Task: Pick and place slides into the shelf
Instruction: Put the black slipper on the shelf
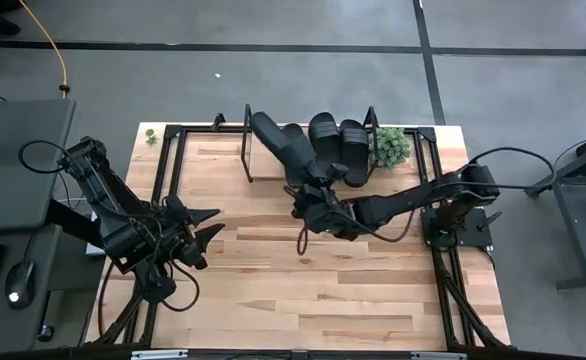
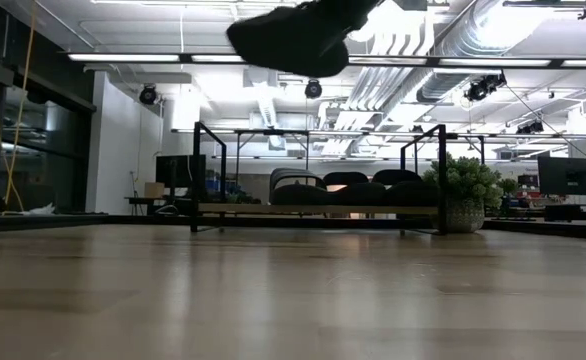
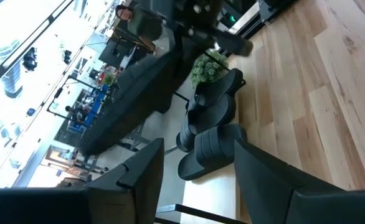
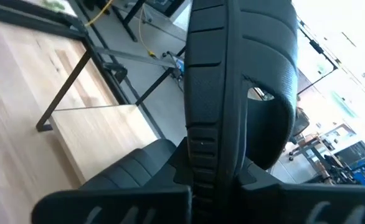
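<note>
Slide [image 1: 278, 140], long axis slanting across the shelf [image 1: 223, 165], clamped in the right hand [image 1: 308, 195] above its vacant left end; left hand [image 1: 208, 225] parted, empty, farther off.

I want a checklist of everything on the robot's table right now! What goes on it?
Surface: light wooden tabletop, mostly bare.
Job's things: three slides on the shelf, at its right part; a fourth slide held in the air, tilted, over the shelf.
Clutter: small potted plant at the shelf's right end; a green sprig at the table's far left corner.
Grippers: right gripper shut on the fourth slide; left gripper open, empty, over the table's left side.
Cables: black cable loops on both arms; yellow cable on the floor.
Surroundings: grey floor, desk with mouse at left.
</note>
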Controlling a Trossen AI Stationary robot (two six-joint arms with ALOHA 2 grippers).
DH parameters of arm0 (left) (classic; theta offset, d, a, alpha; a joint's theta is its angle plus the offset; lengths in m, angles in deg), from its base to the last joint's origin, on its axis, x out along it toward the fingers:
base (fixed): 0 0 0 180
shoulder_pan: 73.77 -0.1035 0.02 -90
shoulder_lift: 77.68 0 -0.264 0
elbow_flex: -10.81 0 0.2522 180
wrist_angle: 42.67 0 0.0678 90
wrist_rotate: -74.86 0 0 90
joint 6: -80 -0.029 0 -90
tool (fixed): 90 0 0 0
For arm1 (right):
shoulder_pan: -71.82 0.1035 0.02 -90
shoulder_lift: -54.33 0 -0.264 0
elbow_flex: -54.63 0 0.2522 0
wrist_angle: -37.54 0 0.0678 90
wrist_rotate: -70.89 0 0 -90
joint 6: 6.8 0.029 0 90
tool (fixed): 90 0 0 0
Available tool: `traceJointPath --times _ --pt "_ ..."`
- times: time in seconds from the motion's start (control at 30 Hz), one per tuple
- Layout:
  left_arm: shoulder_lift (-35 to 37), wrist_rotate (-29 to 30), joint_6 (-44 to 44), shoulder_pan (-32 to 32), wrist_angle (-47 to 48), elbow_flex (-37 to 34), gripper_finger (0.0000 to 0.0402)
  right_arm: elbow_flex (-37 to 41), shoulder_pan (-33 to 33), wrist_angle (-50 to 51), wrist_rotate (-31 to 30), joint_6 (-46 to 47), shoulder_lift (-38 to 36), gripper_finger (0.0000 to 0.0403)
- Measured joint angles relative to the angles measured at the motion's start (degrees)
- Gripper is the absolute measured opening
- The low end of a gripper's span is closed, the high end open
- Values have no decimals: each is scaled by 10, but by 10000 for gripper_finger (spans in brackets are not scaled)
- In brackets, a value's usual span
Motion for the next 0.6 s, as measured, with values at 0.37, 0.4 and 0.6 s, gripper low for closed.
traceJointPath --times 0.37,0.4,0.6 --pt "0 -1 13 0 2 0 178 -226 -15 267 -23 133 147 8" --pt "0 -1 13 0 2 0 178 -253 -15 308 -23 166 159 8" --pt "0 0 14 0 3 0 177 -340 -23 476 -9 284 207 8"
